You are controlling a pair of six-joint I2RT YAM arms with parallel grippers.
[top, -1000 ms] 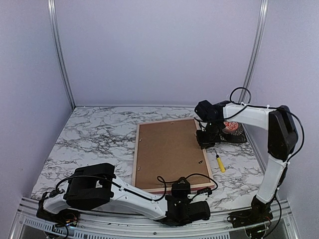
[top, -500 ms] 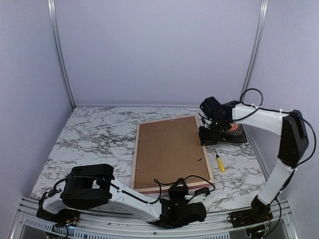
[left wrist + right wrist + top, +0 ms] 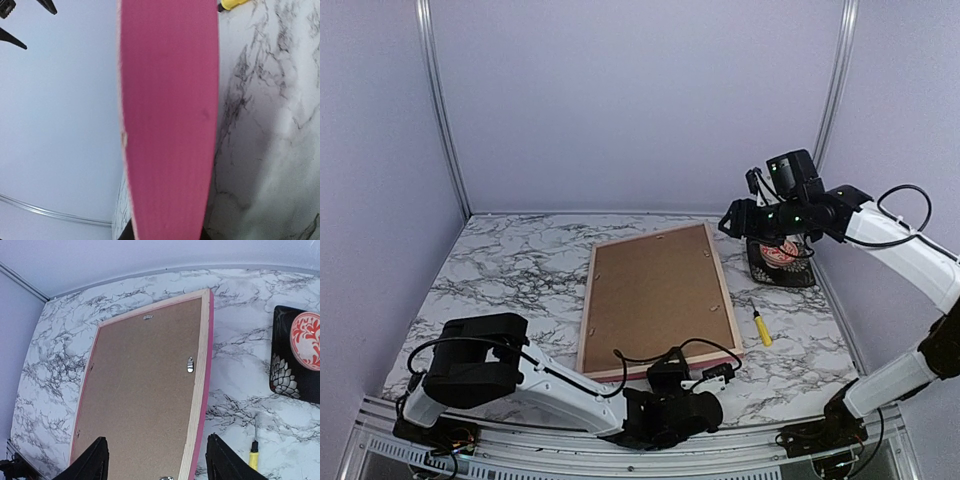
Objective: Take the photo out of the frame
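Between the left jaws lies the frame [image 3: 169, 125].

From where I stand I count one pink frame [image 3: 200, 382], one brown backing board [image 3: 653, 295] lying in it, and at least three small metal clips [image 3: 190, 365] on that board. There is one yellow-handled screwdriver [image 3: 761, 327], one black square tray [image 3: 295, 375] with one red-and-white disc [image 3: 307, 337], and two robot arms: left arm [image 3: 550, 385] and right arm [image 3: 900, 250].

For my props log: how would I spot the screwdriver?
Find the pink frame held back-up at a tilt over the marble table. Just off its right edge, nearer than the black red-patterned tile, lies the screwdriver, the only yellow thing there.
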